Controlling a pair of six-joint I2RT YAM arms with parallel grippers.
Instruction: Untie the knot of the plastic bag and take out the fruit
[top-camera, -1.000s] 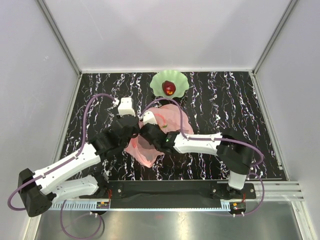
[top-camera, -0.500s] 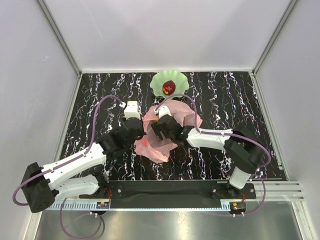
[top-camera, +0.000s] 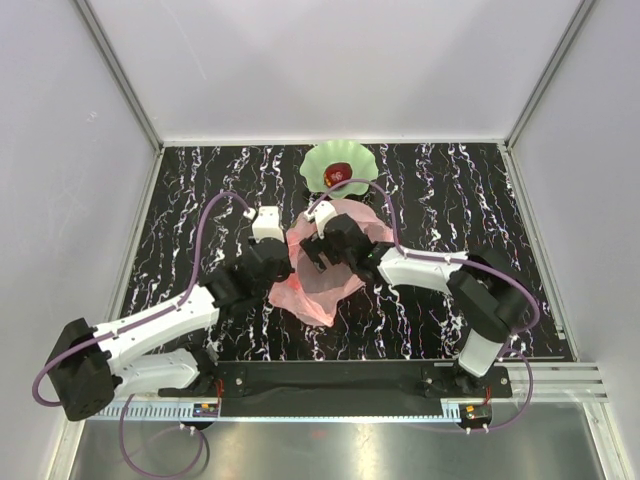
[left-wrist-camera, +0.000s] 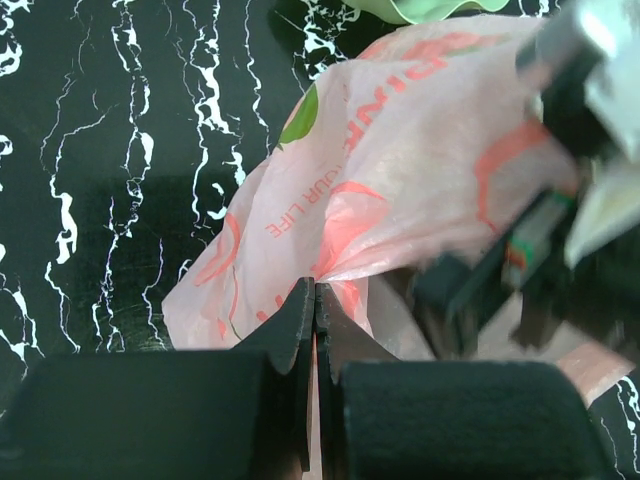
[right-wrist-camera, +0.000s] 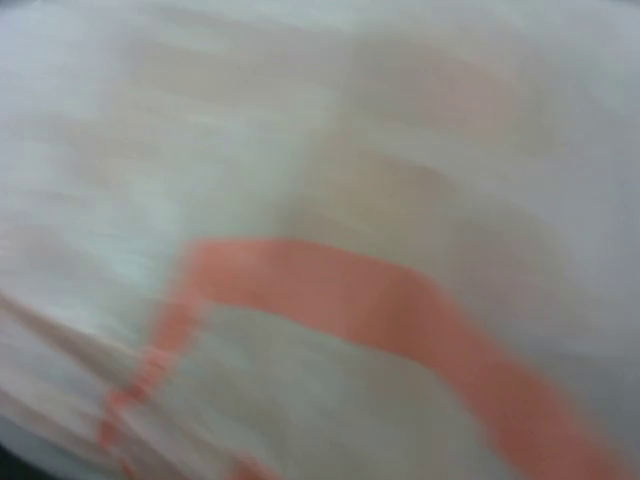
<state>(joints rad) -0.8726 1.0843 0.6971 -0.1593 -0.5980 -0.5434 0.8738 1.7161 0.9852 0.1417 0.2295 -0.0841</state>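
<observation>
Starting on the left: the left arm (top-camera: 150, 325) reaches up from the near-left corner towards the green dish (top-camera: 312, 170), stopping short of it, on the near-left side. The left gripper (left-wrist-camera: 313, 292) is squeezed fully together. In its wrist view the two fingers (left-wrist-camera: 285, 330) meet tip to tip right at the edge of the plastic bag (top-camera: 312, 290), with a sliver of pink film showing in the slit between them, so it looks like it's got a pinch of the bag's left side.

The bag itself is a crumpled pink heap on the black marbled table (top-camera: 450, 200), just on the near side of the dish. Its far edge is almost up against the dish rim. It has red lettering and a bit of green print on it. I can't tell what's inside from any angle.

The dish has one red fruit (top-camera: 340, 176) sitting in it.

Next is the right gripper (top-camera: 318, 252), moving over the bag, near side of the dish, close beside the left gripper. Its jaws are wide open and it hasn't got hold of anything. The top view shows its two fingers spread apart, and its own wrist cam is just blurry pale plastic with an orange-red stripe filling the whole view. The right arm (top-camera: 420, 272) trails off to the near-right of the dish, back to its base.
</observation>
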